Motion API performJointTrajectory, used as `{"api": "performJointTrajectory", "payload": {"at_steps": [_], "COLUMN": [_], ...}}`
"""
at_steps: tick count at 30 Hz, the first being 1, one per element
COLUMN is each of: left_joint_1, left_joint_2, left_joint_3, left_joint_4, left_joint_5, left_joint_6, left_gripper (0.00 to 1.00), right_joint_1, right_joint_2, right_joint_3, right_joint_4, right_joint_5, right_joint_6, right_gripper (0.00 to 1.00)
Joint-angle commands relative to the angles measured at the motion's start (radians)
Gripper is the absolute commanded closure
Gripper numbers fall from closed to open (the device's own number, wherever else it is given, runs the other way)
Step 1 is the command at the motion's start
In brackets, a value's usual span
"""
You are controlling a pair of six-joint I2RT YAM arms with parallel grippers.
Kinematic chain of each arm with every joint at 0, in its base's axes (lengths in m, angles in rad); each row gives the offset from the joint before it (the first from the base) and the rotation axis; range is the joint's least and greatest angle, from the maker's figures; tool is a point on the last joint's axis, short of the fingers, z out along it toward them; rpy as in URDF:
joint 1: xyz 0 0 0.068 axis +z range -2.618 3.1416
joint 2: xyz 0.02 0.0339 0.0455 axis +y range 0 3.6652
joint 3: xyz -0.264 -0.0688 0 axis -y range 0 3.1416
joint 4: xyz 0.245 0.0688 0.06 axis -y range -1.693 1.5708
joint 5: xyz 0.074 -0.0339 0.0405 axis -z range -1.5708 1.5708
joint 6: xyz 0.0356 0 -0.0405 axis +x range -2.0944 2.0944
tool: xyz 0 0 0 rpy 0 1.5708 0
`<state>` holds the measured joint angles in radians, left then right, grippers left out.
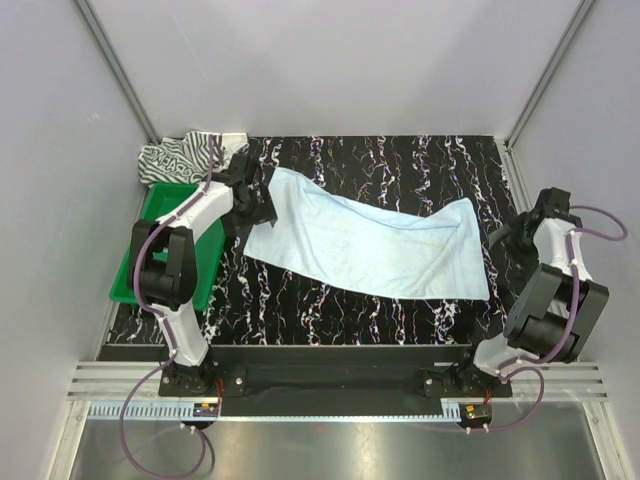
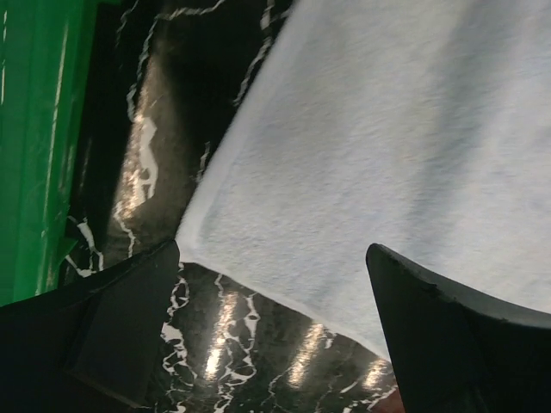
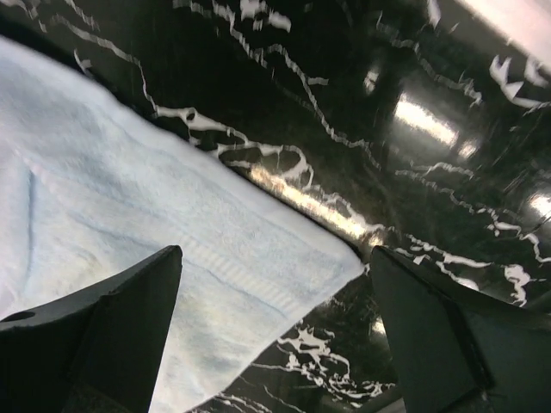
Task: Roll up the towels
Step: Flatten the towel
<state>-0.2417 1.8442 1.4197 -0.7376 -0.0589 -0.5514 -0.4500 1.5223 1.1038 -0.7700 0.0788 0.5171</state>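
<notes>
Tray green, left | striped towel at its far end | blue towel spread flat

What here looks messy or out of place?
The striped towel sits crumpled in the far left corner, behind the green tray. The light blue towel lies spread but skewed across the table, its edges wavy.

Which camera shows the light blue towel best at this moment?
Top external: it takes in the light blue towel spread out, nearly whole. The left wrist view shows just one corner of it, the right wrist view just another corner.
</notes>
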Motion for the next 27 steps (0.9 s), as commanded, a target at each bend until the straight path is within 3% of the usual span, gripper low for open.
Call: {"api": "performJointTrajectory", "payload": {"at_steps": [1,11,14,17,18,19,21,23,27], "left_joint_1": [0.007,0.007,0.007,0.007,0.007,0.007,0.007,0.008,0.008], "left_joint_2": [-0.02,0.061,0.055,0.047,0.049,0.05,0.047,0.043,0.043], "left_joint_3": [-0.065,-0.111,-0.146,-0.194,-0.209,-0.214,-0.22,-0.219,-0.219], "left_joint_4": [0.076,0.106,0.136,0.178,0.187,0.196,0.204,0.207,0.216], "left_joint_5": [-0.073,-0.087,-0.084,-0.067,-0.062,-0.056,-0.061,-0.051,-0.038], "left_joint_6": [-0.019,-0.031,-0.042,-0.051,-0.053,-0.05,-0.047,-0.039,-0.021], "left_gripper": [0.02,0.01,0.07,0.14,0.2,0.23,0.37,0.47,0.79], "right_joint_1": [0.025,0.028,0.031,0.045,0.056,0.06,0.079,0.088,0.096], "right_joint_2": [-0.085,0.058,0.076,0.11,0.119,0.139,0.162,0.188,0.194], "right_joint_3": [-0.059,-0.108,-0.108,-0.105,-0.105,-0.105,-0.101,-0.105,-0.13], "right_joint_4": [0.06,0.077,0.071,0.067,0.07,0.072,0.075,0.083,0.121], "right_joint_5": [-0.119,-0.14,-0.126,-0.12,-0.116,-0.117,-0.113,-0.119,-0.12], "right_joint_6": [-0.015,-0.052,-0.049,-0.054,-0.054,-0.057,-0.06,-0.06,-0.057], "right_gripper": [0.03,0.1,0.1,0.18,0.22,0.35,0.45,0.65,0.9]}}
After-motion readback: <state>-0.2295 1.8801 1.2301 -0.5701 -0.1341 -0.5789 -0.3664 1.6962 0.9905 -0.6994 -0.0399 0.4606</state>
